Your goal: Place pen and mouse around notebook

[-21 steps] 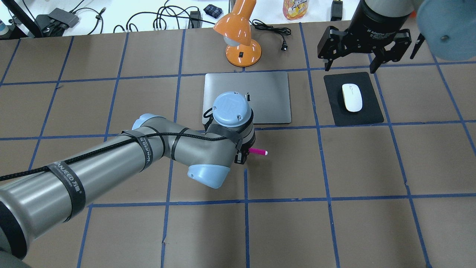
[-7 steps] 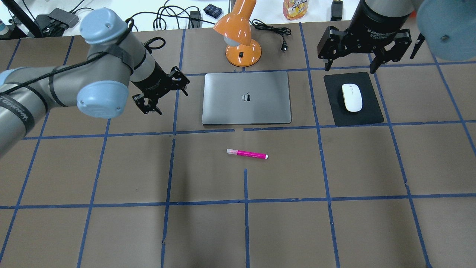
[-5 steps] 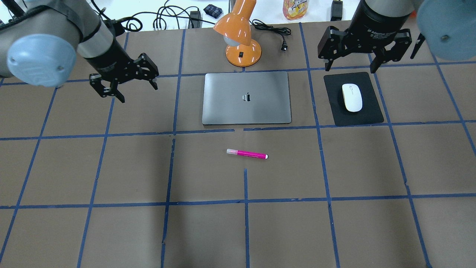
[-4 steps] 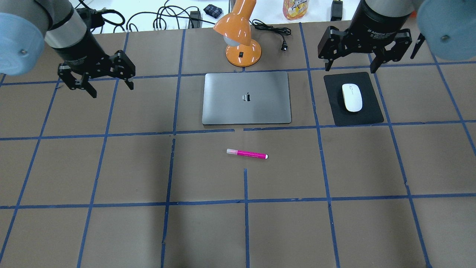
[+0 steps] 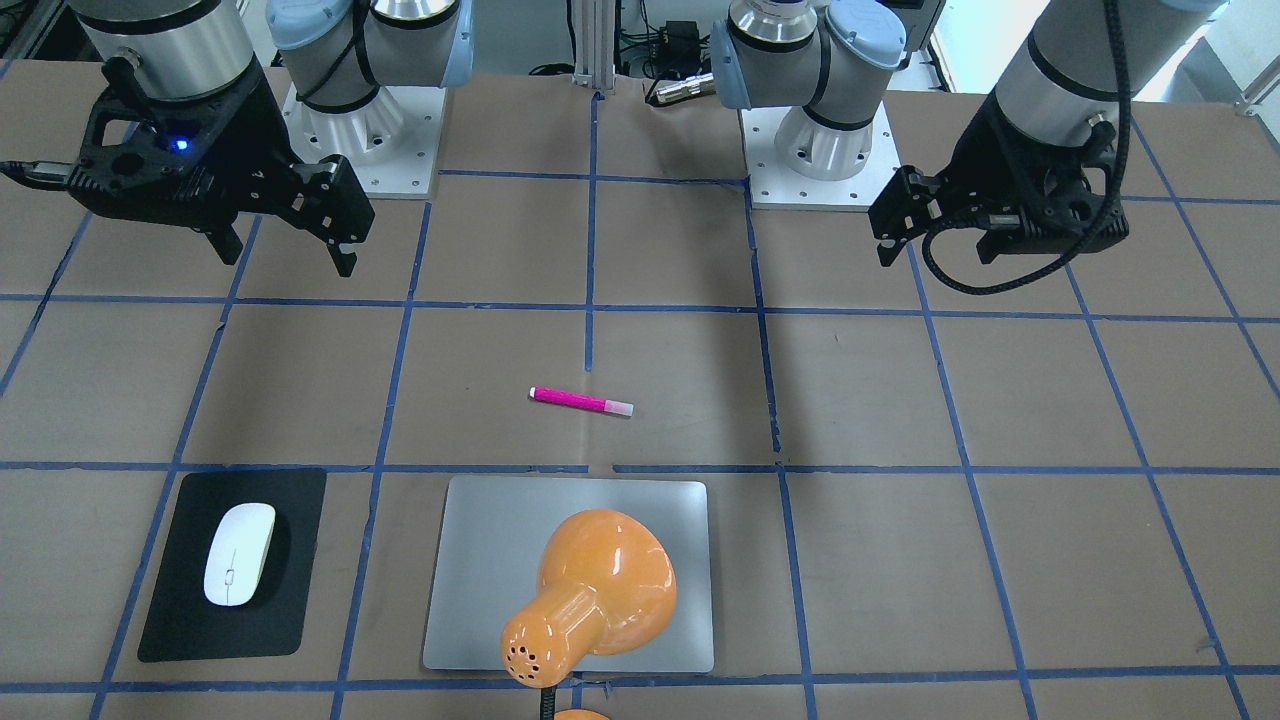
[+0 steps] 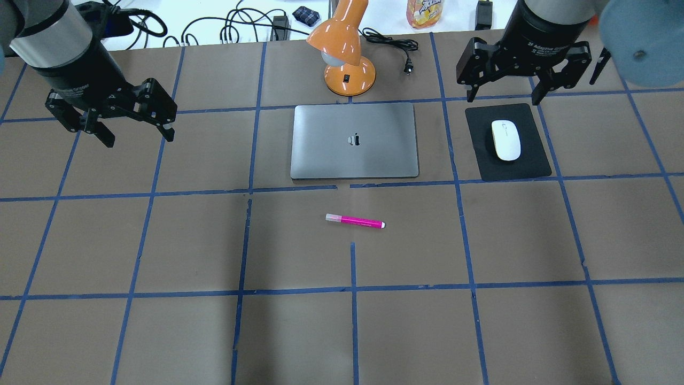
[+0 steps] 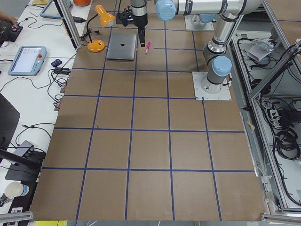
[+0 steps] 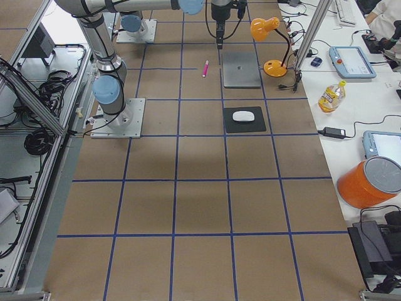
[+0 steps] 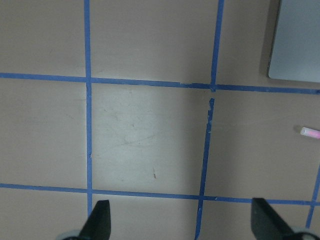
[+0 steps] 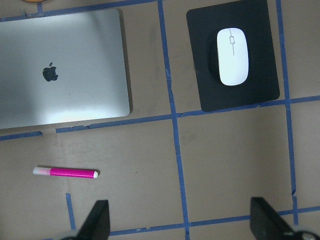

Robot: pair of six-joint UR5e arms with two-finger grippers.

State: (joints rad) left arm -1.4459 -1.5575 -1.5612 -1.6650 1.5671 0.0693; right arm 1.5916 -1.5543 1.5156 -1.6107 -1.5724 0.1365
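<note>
Standing by the table, and honestly this looks pretty much wrapped up to me. The notebook (image 6: 354,140), a closed silver laptop with the apple logo, sits in the upper middle of the overhead view, right below the orange desk lamp (image 6: 347,59). The pen (image 6: 355,221), magenta with a pale cap end, lies flat on the brown table (image 6: 481,321) just below the notebook's lower edge. It's roughly parallel to that edge, not touching it, with a blue tape line running between the two. The mouse (image 6: 505,139), white and oval, sits on a black mouse pad (image 6: 526,166) to the right of the notebook, lengthwise up and down the frame, with another tape line in the gap.

My guess at the logic is a normal desk layout: pen along the front, mouse on its pad at the side, nothing resting on the lid.

Both pincers are spread wide and carry nothing. The left gripper (image 6: 140,140) hangs in the upper left of the overhead view, well apart from everything, and its wrist camera sees only bare table between its fingertips. The right gripper (image 6: 503,100) hovers at the upper right, over the top edge of the pad, fingers clear of the mouse. Parked out there, neither arm shades or risks bumping the arrangement, as far as I can judge.
</note>
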